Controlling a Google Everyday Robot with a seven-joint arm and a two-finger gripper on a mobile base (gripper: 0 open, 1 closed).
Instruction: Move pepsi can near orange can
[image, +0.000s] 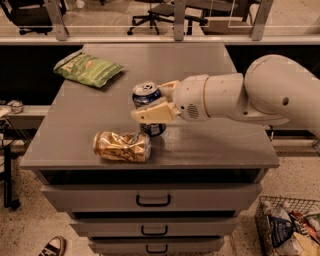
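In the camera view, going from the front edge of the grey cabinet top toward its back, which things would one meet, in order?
orange can, lying on its side near the front edge → pepsi can, upright at the middle, with the hand opening around it from the right → green snack bag, far left.

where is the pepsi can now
The pepsi can is upright at the middle of the table in the camera view, with the pincer opening around it, just behind the orange can.
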